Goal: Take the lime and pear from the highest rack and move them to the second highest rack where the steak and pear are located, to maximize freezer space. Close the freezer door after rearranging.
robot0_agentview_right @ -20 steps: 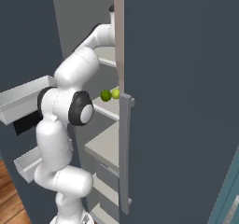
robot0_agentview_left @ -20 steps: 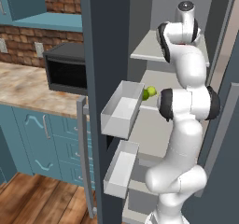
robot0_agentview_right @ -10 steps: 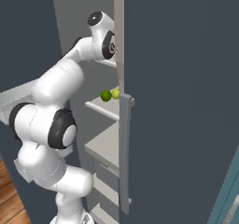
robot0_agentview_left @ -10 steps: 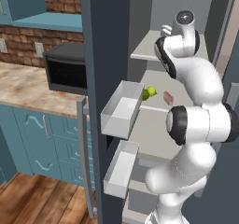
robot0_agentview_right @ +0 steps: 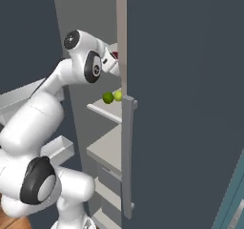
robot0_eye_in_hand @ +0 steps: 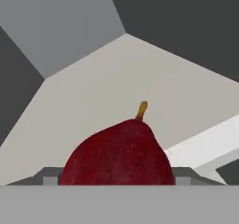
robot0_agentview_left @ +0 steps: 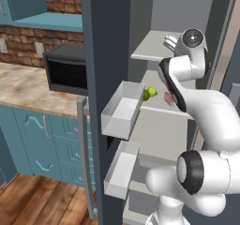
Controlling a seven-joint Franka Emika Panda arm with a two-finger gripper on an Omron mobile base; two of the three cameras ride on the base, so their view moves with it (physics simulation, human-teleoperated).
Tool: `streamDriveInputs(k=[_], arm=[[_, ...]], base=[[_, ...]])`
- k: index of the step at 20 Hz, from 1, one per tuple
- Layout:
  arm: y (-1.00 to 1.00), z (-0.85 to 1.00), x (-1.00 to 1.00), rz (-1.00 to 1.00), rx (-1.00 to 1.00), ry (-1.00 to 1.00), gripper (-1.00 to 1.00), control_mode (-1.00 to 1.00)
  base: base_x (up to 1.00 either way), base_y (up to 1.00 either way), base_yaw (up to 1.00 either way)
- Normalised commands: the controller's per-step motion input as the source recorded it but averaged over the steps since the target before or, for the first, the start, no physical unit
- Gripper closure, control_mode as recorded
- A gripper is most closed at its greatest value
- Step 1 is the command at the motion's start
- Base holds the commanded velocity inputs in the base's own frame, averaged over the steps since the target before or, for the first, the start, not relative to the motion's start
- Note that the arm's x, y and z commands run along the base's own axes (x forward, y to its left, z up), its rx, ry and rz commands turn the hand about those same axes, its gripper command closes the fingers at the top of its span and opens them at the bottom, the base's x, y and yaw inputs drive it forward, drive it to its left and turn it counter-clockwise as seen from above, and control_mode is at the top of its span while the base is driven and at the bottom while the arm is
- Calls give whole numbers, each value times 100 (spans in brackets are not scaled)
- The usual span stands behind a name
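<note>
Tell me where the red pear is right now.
The red pear sits low and centre in the hand view, close at the gripper, above a pale grey freezer shelf. In the right base view a sliver of it shows at the freezer's post, above the two green fruits.

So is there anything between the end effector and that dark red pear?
Nothing visible. In the hand view the red pear is held between the gripper's fingers above the pale shelf, with no other object before it.

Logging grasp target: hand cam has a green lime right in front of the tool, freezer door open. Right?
Not a lime. The fruit close up in the hand view is a dark red pear with a tan stem. The freezer door is open, as you said; the left base view shows that.
</note>
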Motion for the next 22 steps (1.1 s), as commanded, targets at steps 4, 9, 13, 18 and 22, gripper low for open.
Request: streamDriveInputs(k=[4, 9, 13, 18, 22], arm=[[29, -4, -99, 0, 1, 0, 100, -100], [24, -19, -66, 4, 7, 11, 100, -100], [29, -46, -32, 12, 0, 22, 100, -100], [32, -62, 1, 5, -8, 21, 100, -100], [10, -50, 42, 0, -8, 7, 100, -100]], base=[[0, 0, 0], [0, 0, 0], [0, 0, 0], [0, 0, 0], [0, 0, 0]])
